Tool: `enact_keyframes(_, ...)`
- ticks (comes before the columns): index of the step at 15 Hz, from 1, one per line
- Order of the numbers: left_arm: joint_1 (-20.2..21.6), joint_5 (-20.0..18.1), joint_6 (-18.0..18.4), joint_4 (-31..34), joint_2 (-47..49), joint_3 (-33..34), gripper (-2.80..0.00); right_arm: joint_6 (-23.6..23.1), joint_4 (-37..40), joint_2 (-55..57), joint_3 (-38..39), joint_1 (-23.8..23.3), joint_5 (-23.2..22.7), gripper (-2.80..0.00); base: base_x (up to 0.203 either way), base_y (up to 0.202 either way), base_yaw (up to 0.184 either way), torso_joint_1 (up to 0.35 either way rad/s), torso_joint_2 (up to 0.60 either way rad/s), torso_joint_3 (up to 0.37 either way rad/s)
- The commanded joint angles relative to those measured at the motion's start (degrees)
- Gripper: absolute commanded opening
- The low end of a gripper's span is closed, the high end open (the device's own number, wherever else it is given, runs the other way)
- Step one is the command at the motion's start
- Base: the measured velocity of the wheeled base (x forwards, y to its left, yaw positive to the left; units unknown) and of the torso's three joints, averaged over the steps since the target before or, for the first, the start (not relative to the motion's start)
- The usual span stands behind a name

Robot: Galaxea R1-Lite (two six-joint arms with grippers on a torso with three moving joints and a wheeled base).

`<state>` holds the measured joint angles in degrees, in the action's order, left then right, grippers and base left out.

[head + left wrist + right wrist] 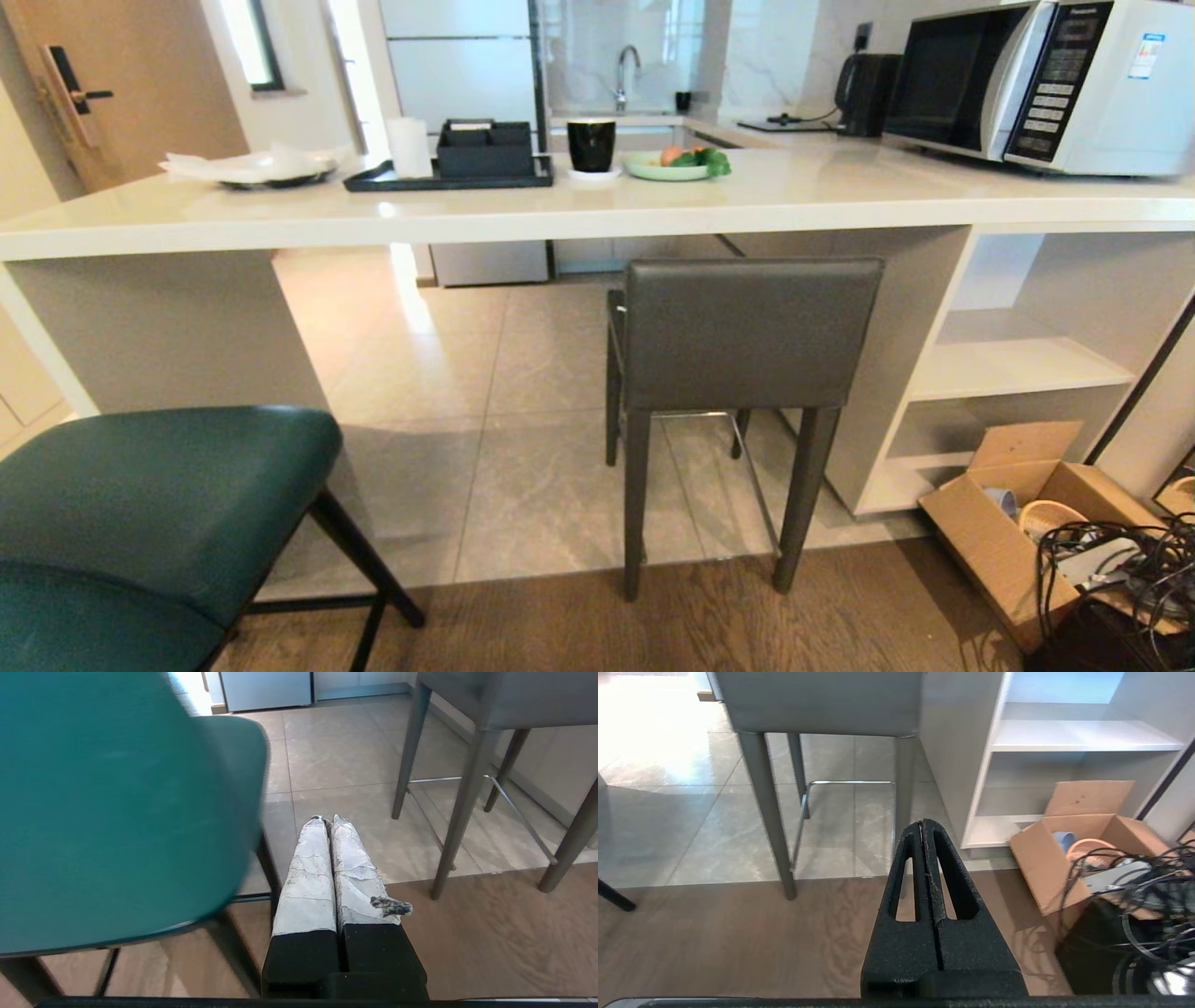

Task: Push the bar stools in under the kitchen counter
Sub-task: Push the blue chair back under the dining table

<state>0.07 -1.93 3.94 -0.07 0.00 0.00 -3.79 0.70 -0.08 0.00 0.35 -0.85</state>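
Note:
The dark grey bar stool (747,336) stands with its square back toward me, its seat tucked below the off-white kitchen counter (579,210); its rear legs rest on the wood floor. The teal bar stool (140,523) stands close at the lower left, out from the counter. Neither arm shows in the head view. My left gripper (327,819) hangs shut and empty beside the teal stool (117,802), apart from it. My right gripper (922,823) is shut and empty, low over the wood floor in front of the grey stool (817,704).
On the counter sit a microwave (1036,79), a black tray (448,173), a black cup (591,145) and a plate of food (672,163). White shelves (1018,364) close the counter's right end. An open cardboard box (1027,523) and tangled cables (1120,579) lie on the floor at the right.

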Motion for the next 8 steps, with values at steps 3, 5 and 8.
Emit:
enact_keyframes(3,0.01,0.0,0.02,-0.01,0.09,0.09,-2.8,0.01,0.0,0.08,0.09,0.0,-0.03,-2.8,0.0,0.118,0.0,0.003,0.0,0.004)
enact_keyframes(5,0.01,0.0,0.02,0.07,0.09,0.09,-2.8,0.0,0.0,0.08,0.09,0.01,-0.03,-2.8,0.0,0.0,0.0,0.0,0.0,0.0)
enact_keyframes(8,0.01,0.0,-0.07,0.16,0.09,0.09,-2.8,-0.04,0.0,0.08,0.09,0.05,-0.03,-2.8,0.0,0.0,0.0,0.0,0.0,0.0)
